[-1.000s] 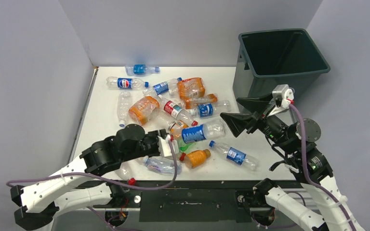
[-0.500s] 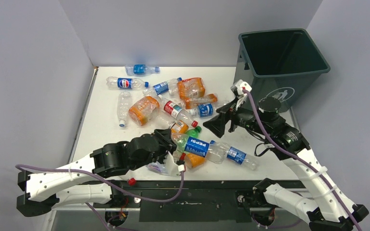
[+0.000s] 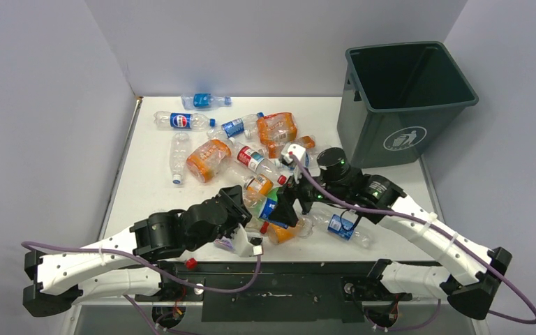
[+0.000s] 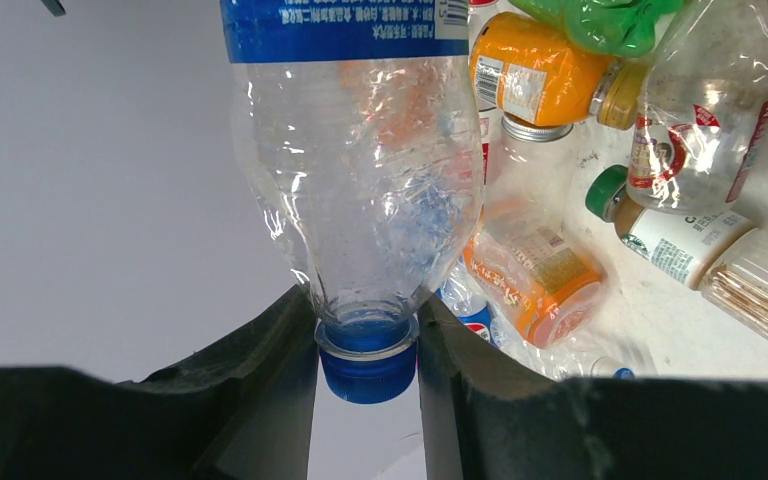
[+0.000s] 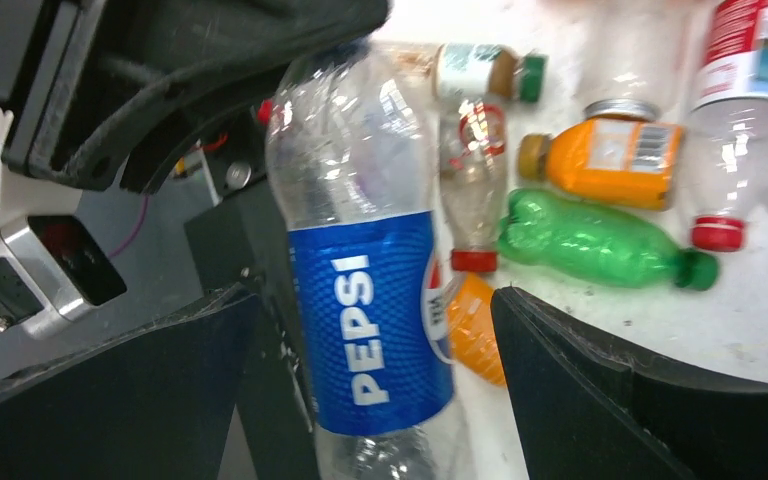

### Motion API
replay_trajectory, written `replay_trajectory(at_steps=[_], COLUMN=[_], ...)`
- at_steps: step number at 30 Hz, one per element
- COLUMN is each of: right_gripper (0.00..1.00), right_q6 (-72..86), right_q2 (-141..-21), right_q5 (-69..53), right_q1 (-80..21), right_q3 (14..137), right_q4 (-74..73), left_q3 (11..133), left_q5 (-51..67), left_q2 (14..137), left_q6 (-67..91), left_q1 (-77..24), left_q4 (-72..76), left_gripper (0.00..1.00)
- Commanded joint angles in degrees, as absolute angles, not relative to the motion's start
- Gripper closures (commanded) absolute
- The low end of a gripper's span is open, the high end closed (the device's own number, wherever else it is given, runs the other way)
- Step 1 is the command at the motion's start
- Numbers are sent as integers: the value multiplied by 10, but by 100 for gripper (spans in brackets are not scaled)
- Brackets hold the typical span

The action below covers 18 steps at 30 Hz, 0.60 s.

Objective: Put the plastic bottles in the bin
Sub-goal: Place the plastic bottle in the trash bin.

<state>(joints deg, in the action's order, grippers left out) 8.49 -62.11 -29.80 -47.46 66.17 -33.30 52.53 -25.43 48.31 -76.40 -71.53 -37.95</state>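
My left gripper (image 4: 368, 312) is shut on the neck of a clear Pepsi bottle (image 4: 360, 170), just above its blue cap, and holds it off the table. In the top view this bottle (image 3: 268, 208) sits between my left gripper (image 3: 248, 207) and my right gripper (image 3: 285, 207). My right gripper (image 5: 375, 300) is open, its fingers (image 5: 600, 390) on either side of the bottle's blue label (image 5: 375, 310), apart from it. More plastic bottles lie in a pile (image 3: 251, 150) on the table. The bin (image 3: 391, 132) stands at the back right, dark inside.
A green bottle (image 5: 590, 240) and an orange bottle (image 5: 610, 160) lie just below the grippers. A blue-labelled clear bottle (image 3: 342, 227) lies near the front edge. Crushed orange bottles (image 3: 208, 159) and Pepsi bottles (image 3: 181, 121) spread towards the back left. Grey walls enclose the table.
My right arm has swung left and down from beside the bin, its open fingers now around the Pepsi bottle. My left gripper has turned that bottle towards it.
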Motion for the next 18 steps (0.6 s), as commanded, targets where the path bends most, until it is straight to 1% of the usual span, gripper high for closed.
replay_trajectory(at_steps=[1,3,7,14,16,18], right_gripper=[10,10,10,2,6,8], right_q6=[70,67,58,40,40,38], right_q2=[-629,-636,-650,-671,-680,-687], right_q5=[-284,-264,-176,-206,-209,-218], right_q1=[-507,-511,-517,-524,-525,-525], right_q3=[678,678,673,683,684,682], right_q4=[-328,-332,-324,-310,-312,-312], left_q3=[522,523,533,548,552,554], left_q5=[-266,-263,-239,-230,-228,-223], left_q2=[469,468,464,477,479,480], left_q6=[-790,-791,-785,-783,-783,-782], left_q1=[-715,-715,-717,-720,-721,-722], left_q4=[-337,-333,-327,-335,-334,-333], left_gripper=[100,100,100,100,100,100])
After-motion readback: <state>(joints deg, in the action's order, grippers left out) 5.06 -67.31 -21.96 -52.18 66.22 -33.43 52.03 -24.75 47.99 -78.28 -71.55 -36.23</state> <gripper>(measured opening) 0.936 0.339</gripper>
